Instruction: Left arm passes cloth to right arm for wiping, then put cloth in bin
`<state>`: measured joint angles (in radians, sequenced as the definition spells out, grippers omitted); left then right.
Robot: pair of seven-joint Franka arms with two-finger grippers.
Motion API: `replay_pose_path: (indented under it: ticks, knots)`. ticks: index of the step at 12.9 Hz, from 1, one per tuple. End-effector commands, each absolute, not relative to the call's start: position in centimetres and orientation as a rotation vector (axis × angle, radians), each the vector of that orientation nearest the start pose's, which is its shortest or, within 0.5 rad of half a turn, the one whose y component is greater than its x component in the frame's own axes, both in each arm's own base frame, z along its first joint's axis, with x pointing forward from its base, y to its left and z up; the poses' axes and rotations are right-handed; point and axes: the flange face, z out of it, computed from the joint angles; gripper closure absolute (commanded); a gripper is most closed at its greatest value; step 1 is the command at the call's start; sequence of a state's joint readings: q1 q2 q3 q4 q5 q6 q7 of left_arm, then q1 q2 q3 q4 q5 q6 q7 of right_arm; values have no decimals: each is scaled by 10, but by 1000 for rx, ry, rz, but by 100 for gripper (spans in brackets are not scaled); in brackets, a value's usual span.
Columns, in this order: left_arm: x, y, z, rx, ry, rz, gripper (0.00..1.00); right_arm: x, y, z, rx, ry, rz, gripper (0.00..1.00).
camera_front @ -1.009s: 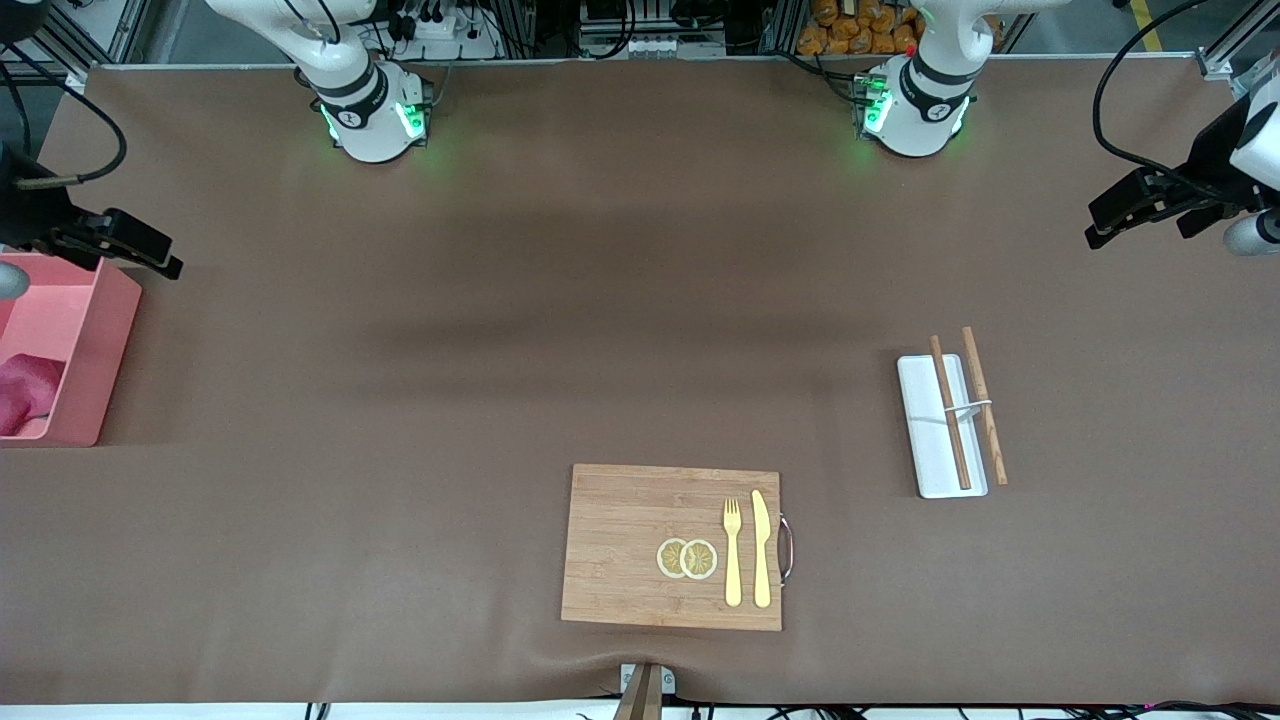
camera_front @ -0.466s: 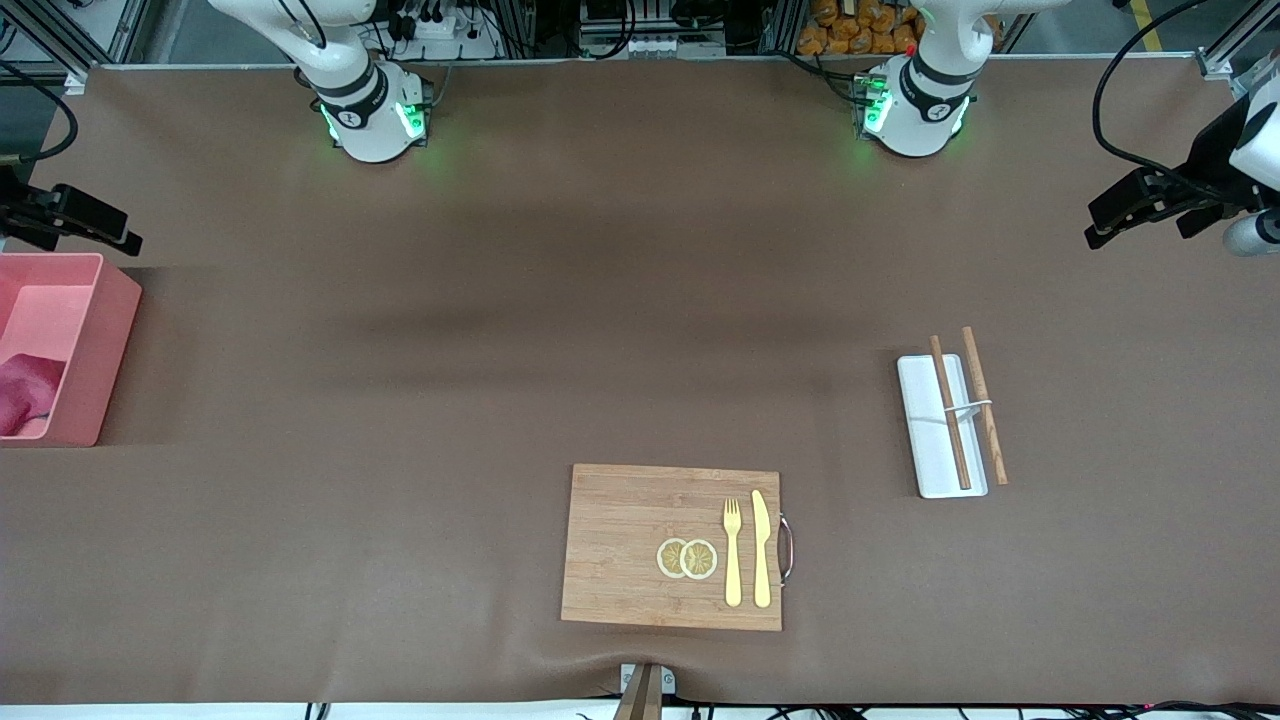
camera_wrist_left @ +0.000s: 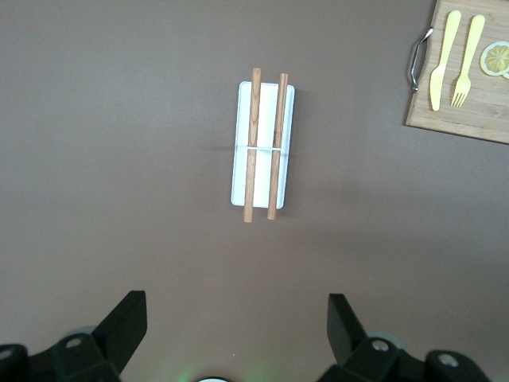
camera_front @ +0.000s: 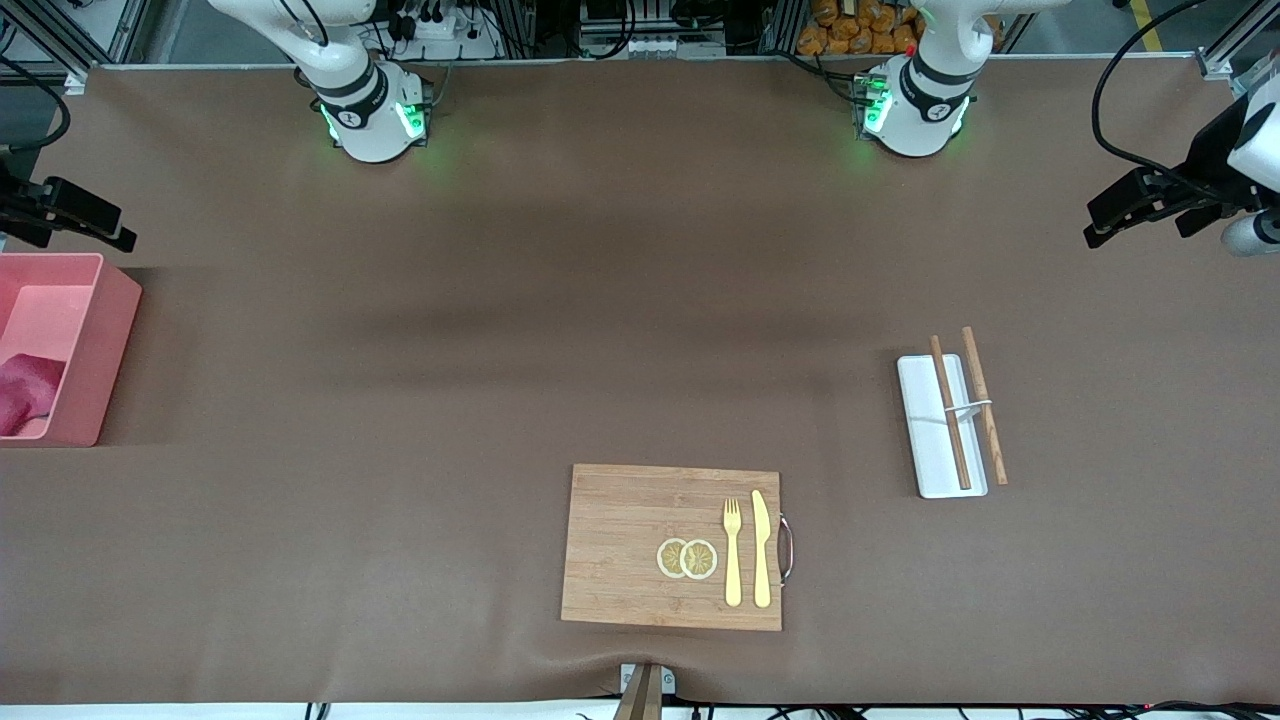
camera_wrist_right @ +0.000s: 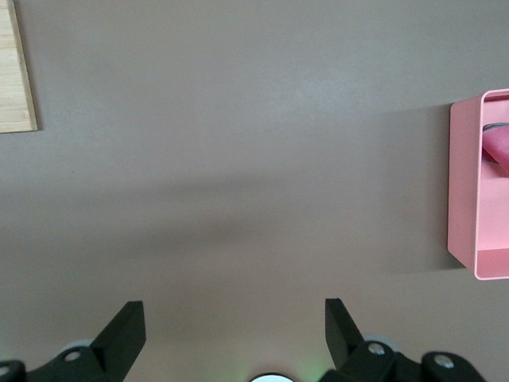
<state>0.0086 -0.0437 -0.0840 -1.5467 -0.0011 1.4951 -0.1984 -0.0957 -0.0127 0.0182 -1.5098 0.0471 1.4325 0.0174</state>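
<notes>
The crimson-magenta cloth [camera_front: 25, 388] lies inside the pink bin [camera_front: 98, 345] at the right arm's end of the table; both also show in the right wrist view, the cloth [camera_wrist_right: 497, 145] in the bin [camera_wrist_right: 464, 195]. My right gripper [camera_front: 95, 218] is open and empty, raised high beside the bin, over the bare table [camera_wrist_right: 235, 318]. My left gripper [camera_front: 1120, 215] is open and empty, raised over the left arm's end of the table [camera_wrist_left: 236, 318], where it waits.
A wooden board [camera_front: 640, 545] with lemon slices [camera_front: 687, 558], a yellow fork [camera_front: 732, 550] and knife [camera_front: 762, 548] lies near the front camera. A white tray [camera_front: 935, 440] with two wooden sticks [camera_front: 965, 405] lies toward the left arm's end.
My right gripper has risen and drawn away from over the bin toward the robots' side. The cloth stays in the bin. The left arm has not moved.
</notes>
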Motion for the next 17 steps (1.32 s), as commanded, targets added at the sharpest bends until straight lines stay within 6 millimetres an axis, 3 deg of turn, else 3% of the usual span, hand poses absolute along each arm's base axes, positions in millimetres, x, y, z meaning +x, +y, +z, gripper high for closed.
replay_pose_path:
  ticks: [1,17]
  knots:
    - [523,-41,657,-3123,-176,12,0,533,-35,663,-3085,137,59,0]
    - [529,-42,669,-3122,-130,-1,0,535,-32,660,-3102,122,77,0]
